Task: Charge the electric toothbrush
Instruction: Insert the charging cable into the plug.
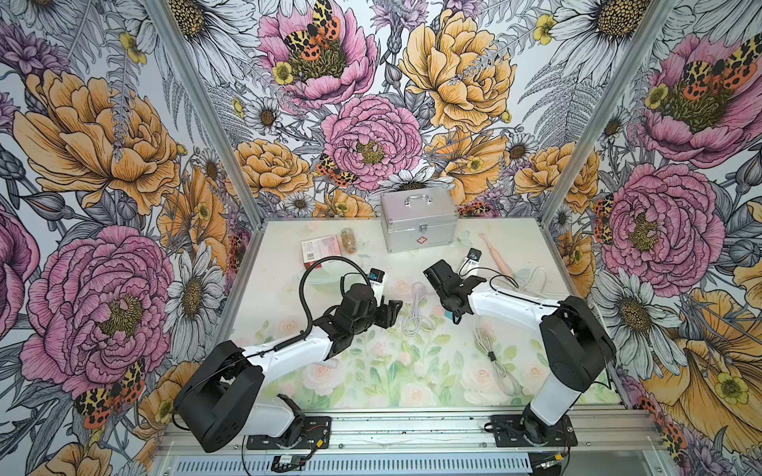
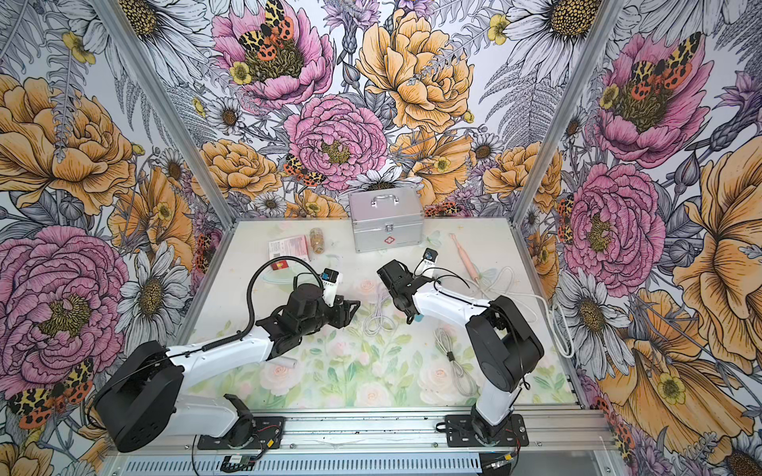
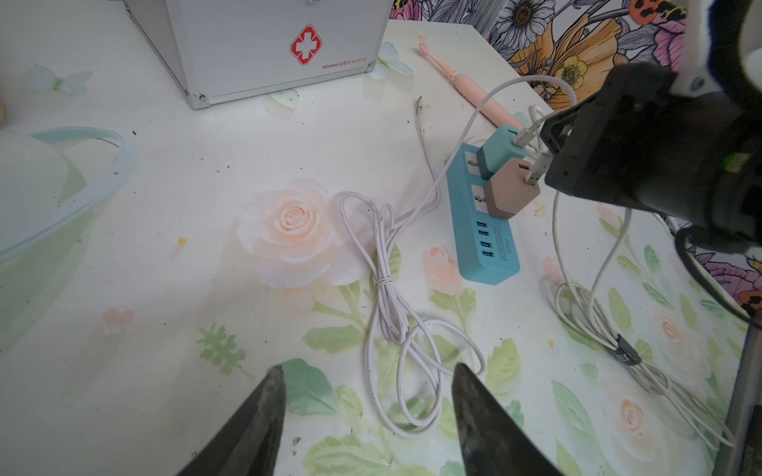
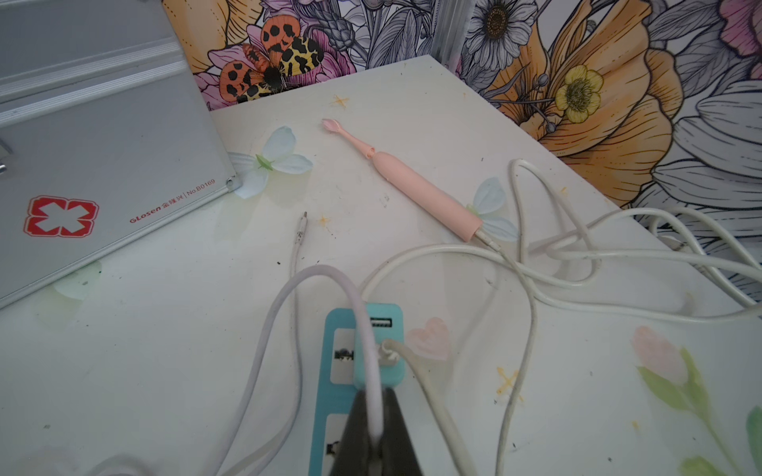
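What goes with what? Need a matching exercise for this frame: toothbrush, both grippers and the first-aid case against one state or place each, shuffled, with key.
Column A
1. toothbrush
2. left gripper
3. right gripper
4. first-aid case

Column B
a. shut on a white cable
b. standing closed at the back of the table
c. lying flat, a connector at its base end
d. open, holding nothing

Pairs: 1-c, 2-d, 3-a, 4-b
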Controlling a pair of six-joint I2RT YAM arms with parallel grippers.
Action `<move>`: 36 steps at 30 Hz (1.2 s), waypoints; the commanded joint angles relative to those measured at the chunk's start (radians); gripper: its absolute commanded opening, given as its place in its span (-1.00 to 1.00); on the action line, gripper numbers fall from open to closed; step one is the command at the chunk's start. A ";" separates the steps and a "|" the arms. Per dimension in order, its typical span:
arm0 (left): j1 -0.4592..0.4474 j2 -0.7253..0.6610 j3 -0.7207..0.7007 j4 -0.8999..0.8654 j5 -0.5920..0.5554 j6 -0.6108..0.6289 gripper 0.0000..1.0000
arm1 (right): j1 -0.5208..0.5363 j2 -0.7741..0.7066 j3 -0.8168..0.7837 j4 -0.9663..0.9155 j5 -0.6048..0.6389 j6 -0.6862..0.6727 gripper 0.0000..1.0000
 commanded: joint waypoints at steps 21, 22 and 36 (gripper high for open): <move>0.013 -0.091 -0.055 0.023 -0.032 -0.018 0.32 | 0.050 -0.033 -0.146 0.012 -0.114 0.013 -1.00; 0.014 -0.092 -0.055 0.024 -0.035 -0.017 0.32 | 0.050 -0.039 -0.156 0.012 -0.114 0.017 -1.00; 0.013 -0.088 -0.051 0.026 -0.025 -0.019 0.34 | -0.009 -0.040 -0.183 -0.001 -0.171 0.054 -1.00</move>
